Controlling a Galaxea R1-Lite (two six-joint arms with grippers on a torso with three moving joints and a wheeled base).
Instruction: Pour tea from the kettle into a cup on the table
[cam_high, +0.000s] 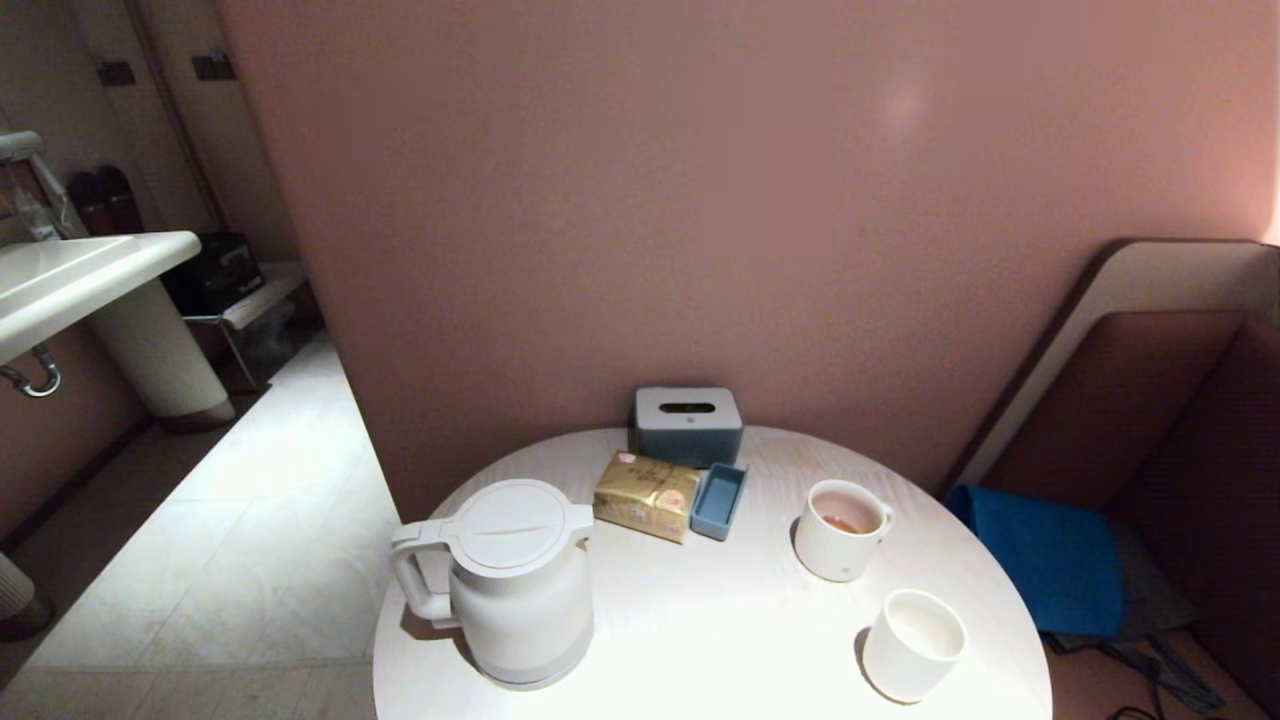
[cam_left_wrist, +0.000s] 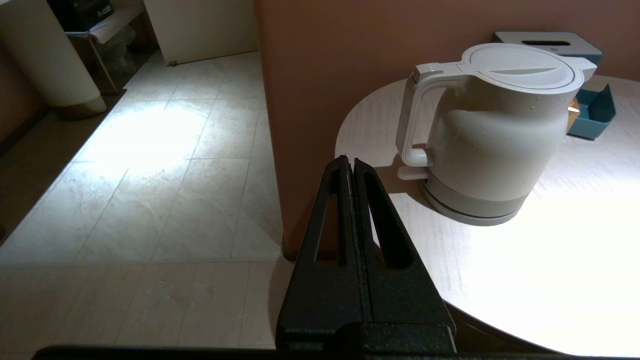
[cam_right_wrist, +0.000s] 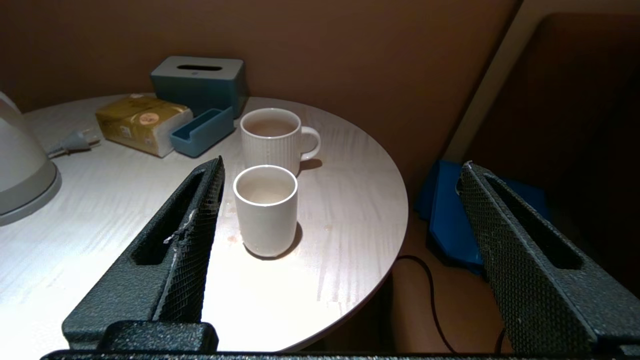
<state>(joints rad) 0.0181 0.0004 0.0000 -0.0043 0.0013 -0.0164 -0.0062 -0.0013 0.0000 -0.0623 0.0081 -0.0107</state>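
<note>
Two pincers are seen only from their own wrist cameras, neither touching anything. The left pincer (cam_left_wrist: 351, 161) is pressed fully shut, hung out over the counter's (cam_high: 700, 620) edge short of the kettle (cam_high: 520, 585). The right pincer (cam_right_wrist: 340, 175) is spread wide with nothing between its fingers, hovering near the cup (cam_high: 913, 643). The kettle is stood upright, lid closed, at the counter's near-left side. The cup is parked near the right edge, with some pale liquid inside; just behind it a ribbed mug (cam_high: 842, 529) holds reddish tea (cam_high: 843, 521). A yellow pack (cam_high: 647, 495), blue tray (cam_high: 719, 500) and tissue box (cam_high: 688, 424) are lined up by the wall. The pack's label can't be read.
</note>
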